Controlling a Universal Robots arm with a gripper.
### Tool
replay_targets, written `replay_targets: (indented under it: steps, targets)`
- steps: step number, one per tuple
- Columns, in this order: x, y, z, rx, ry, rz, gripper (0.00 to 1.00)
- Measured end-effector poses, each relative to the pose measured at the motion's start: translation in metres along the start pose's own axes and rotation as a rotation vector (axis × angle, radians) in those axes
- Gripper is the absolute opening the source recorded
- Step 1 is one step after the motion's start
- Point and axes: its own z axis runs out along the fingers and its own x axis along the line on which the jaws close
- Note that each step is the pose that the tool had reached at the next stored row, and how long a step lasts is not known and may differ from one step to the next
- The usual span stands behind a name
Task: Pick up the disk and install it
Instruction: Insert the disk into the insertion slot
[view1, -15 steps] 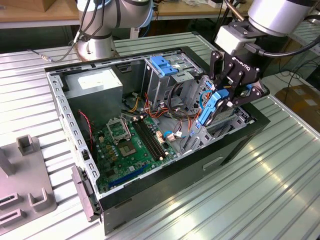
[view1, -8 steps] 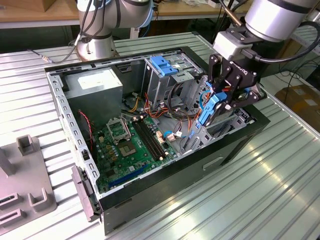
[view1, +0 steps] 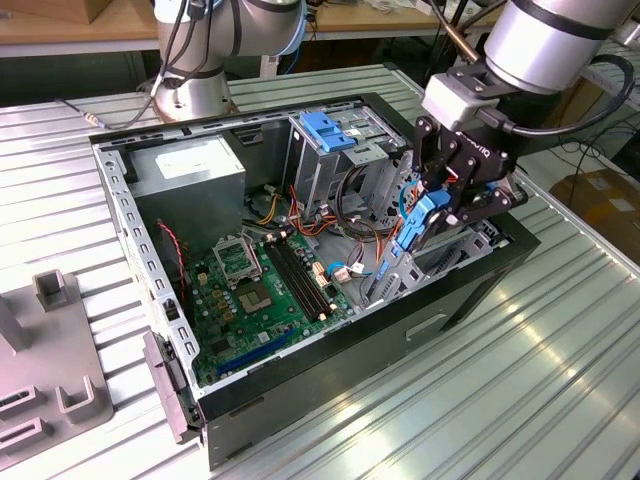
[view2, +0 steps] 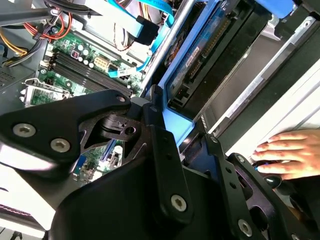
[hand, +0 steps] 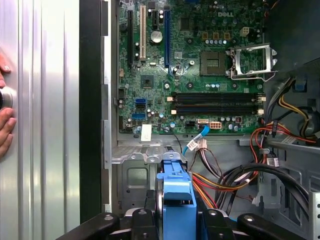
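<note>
While jaws pinch tilted disk, lower edge dips inside case, little room either side

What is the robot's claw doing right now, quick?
Gripper: shut on the disk, holding it on edge.
Person's hand: fingers resting on something dark; whether it grips cannot be told.

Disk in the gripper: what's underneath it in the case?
Lower down, around the disk, a grey metal bay and bundled cables show. The spot straight under it is covered by the disk and the gripper.
</note>
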Motion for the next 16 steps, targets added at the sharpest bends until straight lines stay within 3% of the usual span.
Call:
replay_targets:
  steps: [13,16]
  targets:
    - [0.0002,-0.0001,0.0175,0.0000,0.0000,0.000,0.37]
    - [0.0002,-0.0001,0.0175,0.0000,0.0002,0.000,0.37]
